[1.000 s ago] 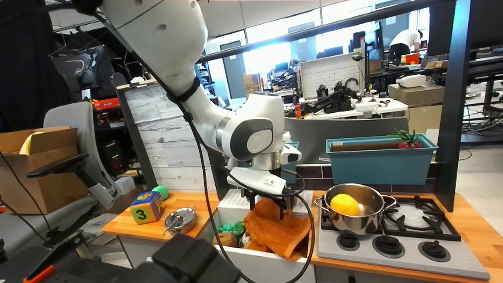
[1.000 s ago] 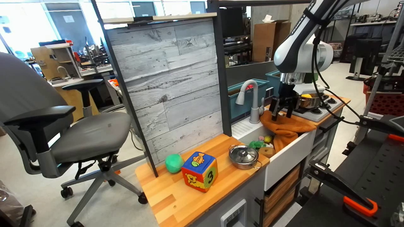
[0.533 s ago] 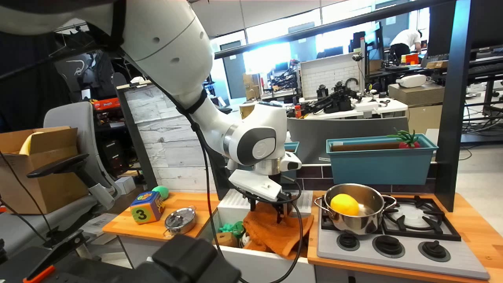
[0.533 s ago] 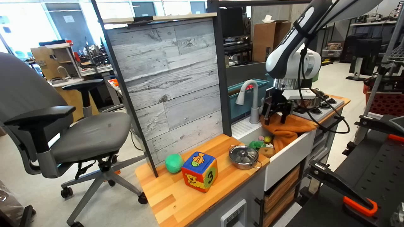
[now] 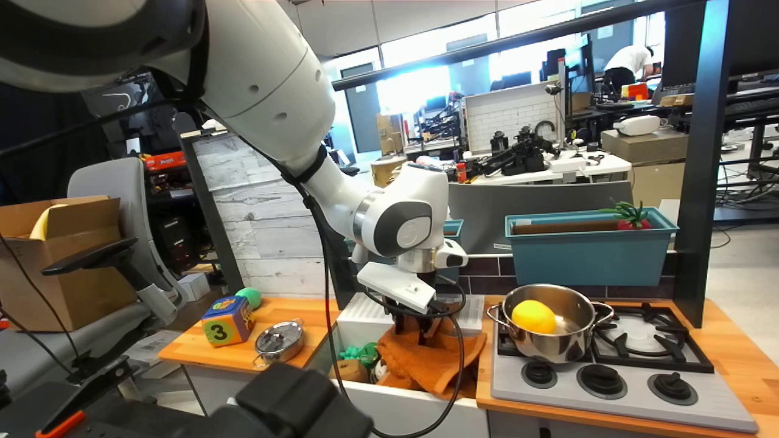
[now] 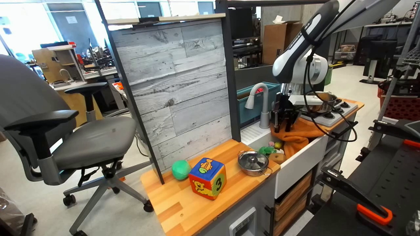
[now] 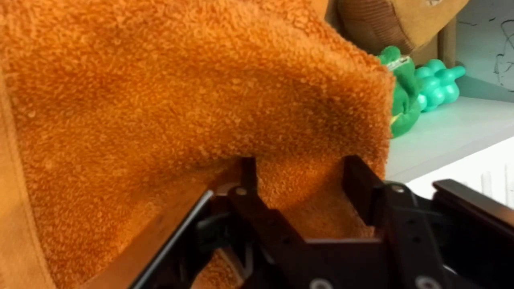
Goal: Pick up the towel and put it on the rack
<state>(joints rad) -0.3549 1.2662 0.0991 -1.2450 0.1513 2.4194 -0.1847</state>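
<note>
The orange towel [image 5: 420, 365] lies bunched in the white sink [image 6: 300, 167], partly over its far edge and front wall. It also shows in the other exterior view [image 6: 305, 129] and fills most of the wrist view [image 7: 160, 80]. My gripper [image 5: 411, 336] points down at the towel near its back part, low in both exterior views [image 6: 282, 131]. In the wrist view the gripper [image 7: 299, 160] has its fingers [image 7: 359, 180] well apart, with towel surface showing between and beneath them. I cannot tell whether the tips touch the cloth. I cannot tell which thing is the rack.
A grey faucet [image 6: 265, 105] stands close to the gripper. Green toys [image 7: 435, 86] lie in the sink. A steel pot [image 5: 551, 347] with a yellow lemon [image 5: 534, 317] stands on the stove. A small lidded pot [image 6: 252, 162] and a cube [image 6: 207, 178] are on the counter.
My gripper has moved lower and toward the faucet side, and has turned. Its fingers look closer together in an exterior view. The towel lies nearly as before.
</note>
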